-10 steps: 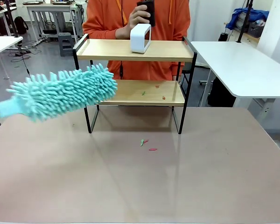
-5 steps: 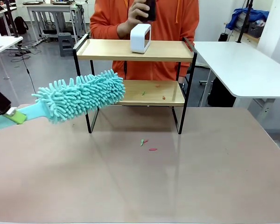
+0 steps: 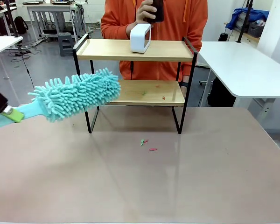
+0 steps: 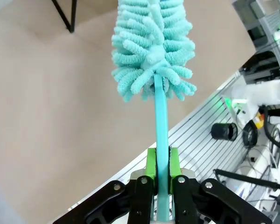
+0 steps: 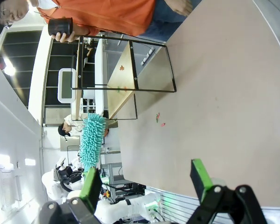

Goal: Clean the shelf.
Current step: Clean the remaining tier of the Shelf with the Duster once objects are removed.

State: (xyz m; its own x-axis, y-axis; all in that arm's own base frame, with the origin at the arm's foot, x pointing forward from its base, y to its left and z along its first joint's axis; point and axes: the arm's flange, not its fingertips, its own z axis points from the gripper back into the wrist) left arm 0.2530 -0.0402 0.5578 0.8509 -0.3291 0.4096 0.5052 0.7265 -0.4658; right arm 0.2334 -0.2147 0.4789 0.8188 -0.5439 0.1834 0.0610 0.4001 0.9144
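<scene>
Left gripper [image 4: 162, 163] clamps its green pads tight on the smooth turquoise handle of the duster [image 3: 77, 93], seen plainly in the wrist view. The shaggy noodle head tilts up at the left front post of the shelf [image 3: 135, 50]. Right gripper [image 5: 147, 179] gapes, empty. The front view catches coloured scraps [image 3: 143, 142] before the shelf and on its lower wooden board.

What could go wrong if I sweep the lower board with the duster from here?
The fluffy duster is by the left post of the shelf and could snag it, shoving the rack. Sweeping the scraps off the lower board might just add to the litter on the table. The left gripper pinches only the thin handle, so the duster may twist.
</scene>
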